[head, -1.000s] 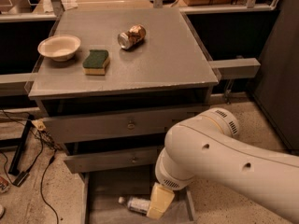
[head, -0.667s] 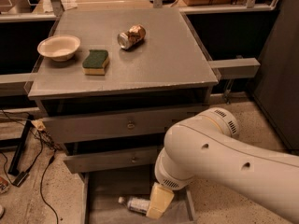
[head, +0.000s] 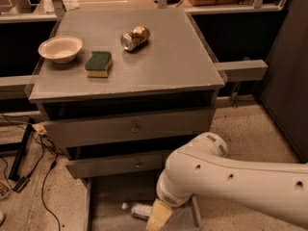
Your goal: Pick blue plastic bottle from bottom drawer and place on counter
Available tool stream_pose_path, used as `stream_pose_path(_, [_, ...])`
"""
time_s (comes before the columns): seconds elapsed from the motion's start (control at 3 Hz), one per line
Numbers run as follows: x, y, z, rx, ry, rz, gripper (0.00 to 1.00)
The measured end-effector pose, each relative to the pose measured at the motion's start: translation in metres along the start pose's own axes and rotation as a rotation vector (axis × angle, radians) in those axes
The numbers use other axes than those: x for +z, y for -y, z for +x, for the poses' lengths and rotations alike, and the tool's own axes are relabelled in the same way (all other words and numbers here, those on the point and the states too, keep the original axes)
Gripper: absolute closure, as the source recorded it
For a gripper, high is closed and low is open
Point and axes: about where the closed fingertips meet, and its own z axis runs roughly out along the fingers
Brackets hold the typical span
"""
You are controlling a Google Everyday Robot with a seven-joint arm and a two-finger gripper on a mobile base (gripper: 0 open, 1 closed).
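The blue plastic bottle (head: 138,210) lies on its side on the floor of the open bottom drawer (head: 108,198), white cap to the left. My white arm reaches in from the right and bends down into the drawer. My gripper (head: 157,219) is at the bottom edge of the view, right beside the bottle's right end and partly covering it. The grey counter (head: 163,57) is the cabinet top above the drawers.
On the counter stand a white bowl (head: 60,48), a green and yellow sponge (head: 98,63) and a crushed gold-and-silver can (head: 134,37). Two upper drawers with round knobs (head: 134,128) are shut. Cables (head: 33,153) lie on the floor at the left.
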Motion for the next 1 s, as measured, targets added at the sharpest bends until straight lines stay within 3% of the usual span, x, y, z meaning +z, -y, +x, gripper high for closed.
stream_pose_path(0.33, [0.039, 0.011, 0.012, 0.036, -0.001, 0.0, 0.0])
stream_pose_path(0.67, [0.099, 0.035, 0.04, 0.057, -0.033, -0.008, 0.0])
stream_pose_path(1.0, [0.099, 0.035, 0.04, 0.057, -0.033, -0.008, 0.0])
